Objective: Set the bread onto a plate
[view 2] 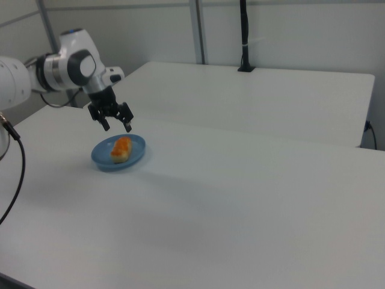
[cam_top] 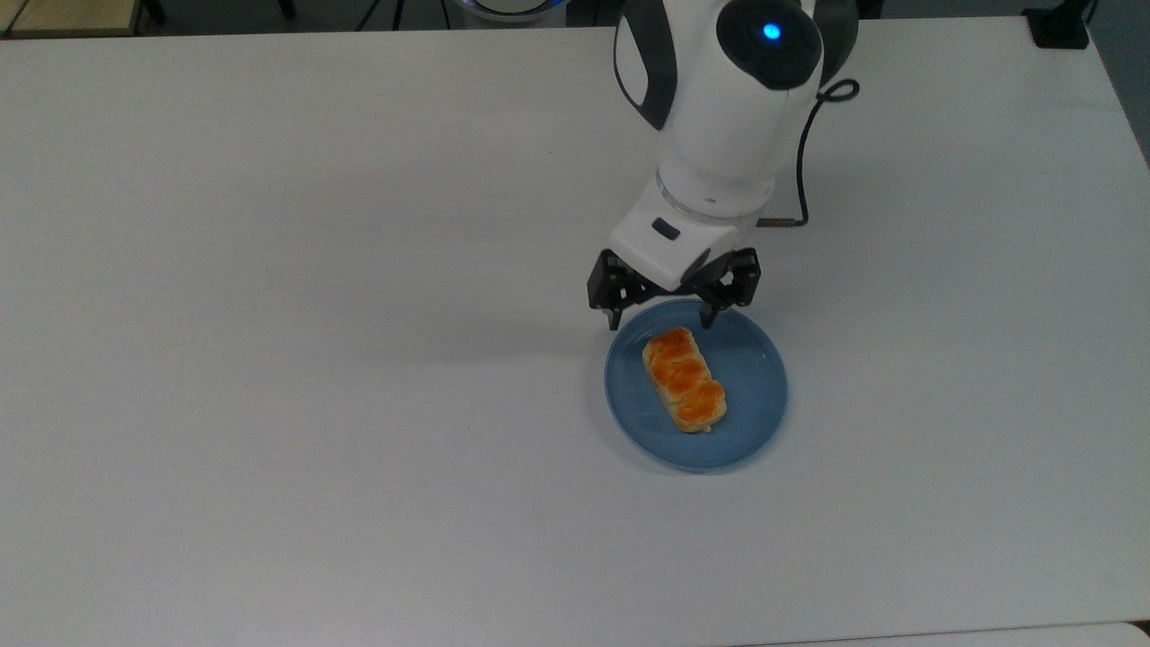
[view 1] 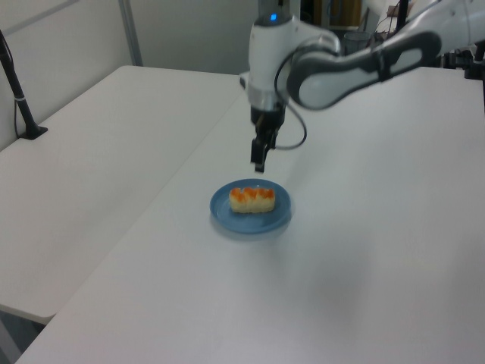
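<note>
Lying flat in the middle of the plate [cam_top: 755, 422] on the desk [cam_top: 269, 359], the bread [cam_top: 685, 378] looks delivered; the end effector [cam_top: 660, 319] hangs above the rim, fingers spread and empty, clear of it.

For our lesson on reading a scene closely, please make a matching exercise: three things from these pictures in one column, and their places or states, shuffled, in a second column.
Things:
1. bread
2. plate
3. gripper

States:
A. open, raised above the plate's rim, holding nothing
B. lying flat, glazed side up, inside a blue rim
C. resting directly on the white table

Pairs: 1-B, 2-C, 3-A
</note>
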Robot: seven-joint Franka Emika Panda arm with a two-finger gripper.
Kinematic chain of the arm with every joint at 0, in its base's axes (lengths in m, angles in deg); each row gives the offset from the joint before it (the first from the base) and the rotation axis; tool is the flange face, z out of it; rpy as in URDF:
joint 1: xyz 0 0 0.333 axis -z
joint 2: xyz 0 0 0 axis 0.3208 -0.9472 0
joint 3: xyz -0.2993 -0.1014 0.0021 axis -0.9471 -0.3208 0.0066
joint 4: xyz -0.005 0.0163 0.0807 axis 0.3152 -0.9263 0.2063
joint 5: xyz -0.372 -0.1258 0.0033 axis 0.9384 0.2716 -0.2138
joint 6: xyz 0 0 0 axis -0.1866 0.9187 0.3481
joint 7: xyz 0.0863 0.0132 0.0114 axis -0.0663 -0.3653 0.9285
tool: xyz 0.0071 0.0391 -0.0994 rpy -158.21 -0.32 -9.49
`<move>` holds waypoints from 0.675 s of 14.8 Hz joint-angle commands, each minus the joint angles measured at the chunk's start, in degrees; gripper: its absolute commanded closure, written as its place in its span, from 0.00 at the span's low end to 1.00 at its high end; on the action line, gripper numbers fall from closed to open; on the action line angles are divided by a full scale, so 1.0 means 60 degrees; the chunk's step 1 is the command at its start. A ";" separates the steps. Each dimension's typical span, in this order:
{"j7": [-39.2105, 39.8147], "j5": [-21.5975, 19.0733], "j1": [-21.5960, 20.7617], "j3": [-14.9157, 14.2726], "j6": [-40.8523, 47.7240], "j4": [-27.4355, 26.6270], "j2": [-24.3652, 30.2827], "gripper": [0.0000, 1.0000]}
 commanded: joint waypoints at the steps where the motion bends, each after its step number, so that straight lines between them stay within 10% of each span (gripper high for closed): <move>1: 0.0473 -0.0029 0.0757 0.0433 0.0765 -0.1612 0.2173 0.00; 10: 0.1645 -0.0630 0.2618 0.0478 0.3152 -0.1864 0.4081 0.00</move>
